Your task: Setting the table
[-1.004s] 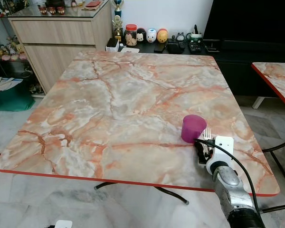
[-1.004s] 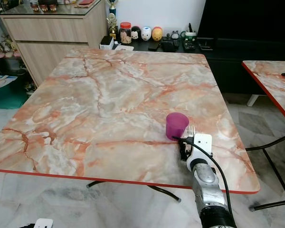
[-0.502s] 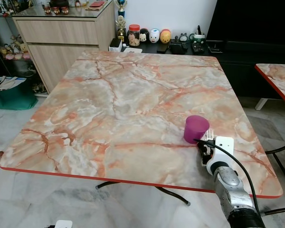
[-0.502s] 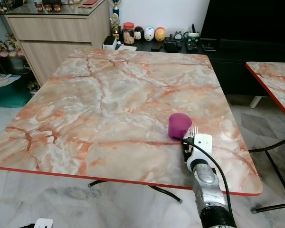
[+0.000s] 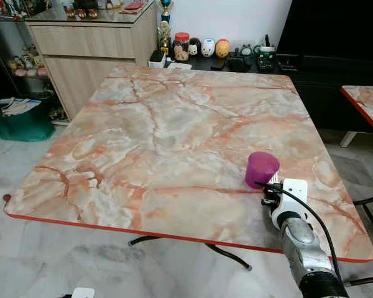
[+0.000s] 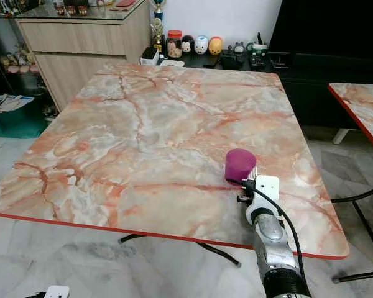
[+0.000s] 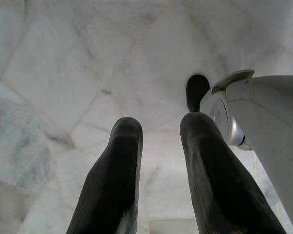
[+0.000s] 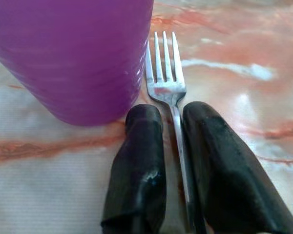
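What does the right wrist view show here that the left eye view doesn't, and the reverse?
Right wrist view alone: the fork's tines, resolved one by one, and its handle running back between the right tool's two black fingers, just beside the purple cup's base.

Left eye view alone: the whole marble table, the wooden cabinet behind it, the low shelf of figurines, the green bin, and the right arm reaching over the table's near right corner.

Both: cup, fork and marble surface.
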### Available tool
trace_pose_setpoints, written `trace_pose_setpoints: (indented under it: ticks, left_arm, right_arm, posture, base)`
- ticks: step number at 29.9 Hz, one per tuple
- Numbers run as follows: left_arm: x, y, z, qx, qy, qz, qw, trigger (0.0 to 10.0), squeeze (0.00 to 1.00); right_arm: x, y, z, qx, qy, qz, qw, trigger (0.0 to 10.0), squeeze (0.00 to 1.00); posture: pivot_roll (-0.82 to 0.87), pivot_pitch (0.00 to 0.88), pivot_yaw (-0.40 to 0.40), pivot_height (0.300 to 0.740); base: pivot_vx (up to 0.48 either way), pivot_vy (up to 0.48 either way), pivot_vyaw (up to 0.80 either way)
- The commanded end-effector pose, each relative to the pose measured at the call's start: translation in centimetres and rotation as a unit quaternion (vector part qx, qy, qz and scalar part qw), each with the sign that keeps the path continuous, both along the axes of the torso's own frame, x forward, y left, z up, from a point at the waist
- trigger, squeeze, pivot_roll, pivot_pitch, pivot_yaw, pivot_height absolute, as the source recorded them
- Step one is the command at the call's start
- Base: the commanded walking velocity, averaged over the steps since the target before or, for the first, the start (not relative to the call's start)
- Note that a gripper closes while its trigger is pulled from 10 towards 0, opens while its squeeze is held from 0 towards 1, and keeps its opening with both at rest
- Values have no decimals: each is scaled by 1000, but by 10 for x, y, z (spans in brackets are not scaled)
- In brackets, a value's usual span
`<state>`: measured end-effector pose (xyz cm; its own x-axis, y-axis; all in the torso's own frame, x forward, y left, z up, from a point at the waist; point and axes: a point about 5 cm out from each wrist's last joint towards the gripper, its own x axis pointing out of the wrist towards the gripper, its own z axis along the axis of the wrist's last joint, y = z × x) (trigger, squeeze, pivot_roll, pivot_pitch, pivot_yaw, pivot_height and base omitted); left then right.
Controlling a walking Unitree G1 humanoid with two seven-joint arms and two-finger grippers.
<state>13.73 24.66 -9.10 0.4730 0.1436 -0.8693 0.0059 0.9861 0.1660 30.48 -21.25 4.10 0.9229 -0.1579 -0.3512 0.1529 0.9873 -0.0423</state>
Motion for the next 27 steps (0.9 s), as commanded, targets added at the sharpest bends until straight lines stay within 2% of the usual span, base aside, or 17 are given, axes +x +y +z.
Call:
trace_pose_setpoints:
  ticks: [1, 9, 11, 18, 25, 26, 27]
  left_arm:
    - [-2, -1, -1, -3, 7, 0, 1000, 10000, 0]
    - [-2, -1, -1, -4, 9, -4, 1000, 10000, 0]
    - [-2, -1, -1, -5, 8, -3, 1000, 10000, 0]
    - [-2, -1, -1, -5, 9, -5, 1000, 10000, 0]
    - [-2, -1, -1, -5, 8, -5, 1000, 10000, 0]
    - [-2, -1, -1, -5, 8, -5, 1000, 10000, 0]
    - [-2, -1, -1, -5, 8, -4, 1000, 10000, 0]
  right_arm:
    - [-2, -13, -1, -20, 8, -31, 999, 0, 0]
    - [-9, -27, 0, -54, 5, -101, 993, 0, 0]
    - [-13, -29, -2, -61, 9, -109, 992, 10000, 0]
    - [-14, -32, 1, -57, -4, -121, 991, 10000, 0]
    - [-9, -25, 6, -51, -19, -97, 994, 10000, 0]
    - [-9, -25, 6, -51, -19, -100, 994, 10000, 933]
    - [-9, -25, 6, -47, -20, -105, 993, 10000, 1000]
  posture:
    - [72, 0, -33, 715]
    - [77, 0, -37, 715]
    - [77, 0, -37, 715]
    - [72, 0, -34, 715]
    - [77, 0, -38, 715]
    - [77, 0, -38, 715]
    - [77, 0, -38, 715]
  base:
    - [0, 0, 0]
    - [0, 0, 0]
    - [0, 0, 0]
    - [0, 0, 0]
    - [0, 0, 0]
    - [0, 0, 0]
    - [0, 0, 0]
